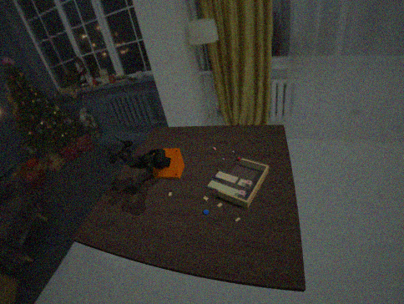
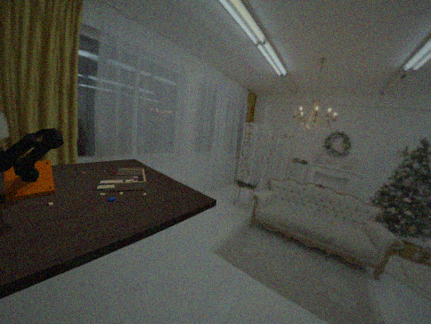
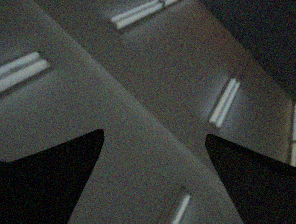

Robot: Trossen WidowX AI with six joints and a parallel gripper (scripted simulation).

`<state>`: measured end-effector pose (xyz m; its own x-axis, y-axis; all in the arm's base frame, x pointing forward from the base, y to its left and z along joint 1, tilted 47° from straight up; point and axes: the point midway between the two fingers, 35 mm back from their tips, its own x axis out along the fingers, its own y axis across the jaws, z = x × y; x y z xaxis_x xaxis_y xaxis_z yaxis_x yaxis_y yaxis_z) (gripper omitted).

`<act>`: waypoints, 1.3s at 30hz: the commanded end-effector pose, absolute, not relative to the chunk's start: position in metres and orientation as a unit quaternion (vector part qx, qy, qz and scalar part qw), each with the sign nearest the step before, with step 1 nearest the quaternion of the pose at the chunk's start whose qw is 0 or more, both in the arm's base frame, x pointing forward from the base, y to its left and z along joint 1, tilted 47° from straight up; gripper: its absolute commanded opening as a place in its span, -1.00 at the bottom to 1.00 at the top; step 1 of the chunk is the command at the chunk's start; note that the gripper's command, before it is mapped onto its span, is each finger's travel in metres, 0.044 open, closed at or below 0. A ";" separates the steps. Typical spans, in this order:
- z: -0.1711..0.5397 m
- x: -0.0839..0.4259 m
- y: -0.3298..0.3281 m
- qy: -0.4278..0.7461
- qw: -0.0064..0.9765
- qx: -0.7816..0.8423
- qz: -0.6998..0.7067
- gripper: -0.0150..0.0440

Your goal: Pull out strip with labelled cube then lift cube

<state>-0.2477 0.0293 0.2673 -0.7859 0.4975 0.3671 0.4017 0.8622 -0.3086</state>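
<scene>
Strips' near ends face the arm at the tray's (image 1: 259, 185) (image 2: 144, 174) open side, probably so they can be pulled. Jaws (image 1: 115, 149) are apart, nothing between them. The near strip (image 1: 223, 187) (image 2: 106, 187) in the tray looks pale and unbroken, pinkish cube (image 1: 242, 192) on its far end; label's unreadable.

The cube's label is too blurred to read, and the exterior view cuts off the arm (image 2: 33, 147).
</scene>
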 end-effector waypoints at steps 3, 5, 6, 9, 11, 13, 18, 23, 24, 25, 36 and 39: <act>0.268 -0.250 0.021 -0.945 0.216 -0.228 0.095 0.86; 0.269 -0.253 0.006 -0.954 0.205 -0.206 0.073 0.86; 0.270 -0.255 -0.004 -0.960 0.198 -0.191 0.057 0.86; 0.273 -0.258 -0.039 -0.974 0.179 -0.139 0.004 0.86; 0.275 -0.257 -0.064 -0.980 0.170 -0.102 -0.035 0.86; 0.278 -0.254 -0.090 -0.982 0.164 -0.063 -0.076 0.86; 0.283 -0.233 -0.153 -0.969 0.167 0.037 -0.179 0.86; 0.289 -0.197 -0.210 -0.931 0.195 0.134 -0.278 0.86; 0.290 -0.188 -0.220 -0.920 0.204 0.153 -0.297 0.86; 0.291 -0.178 -0.230 -0.909 0.213 0.171 -0.316 0.86; 0.298 -0.043 -0.308 -0.722 0.366 0.328 -0.487 0.86; 0.296 0.001 -0.317 -0.655 0.419 0.354 -0.520 0.86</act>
<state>-0.0450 -0.3051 0.3006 -0.5258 -0.8221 0.2184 -0.1248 0.3286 0.9362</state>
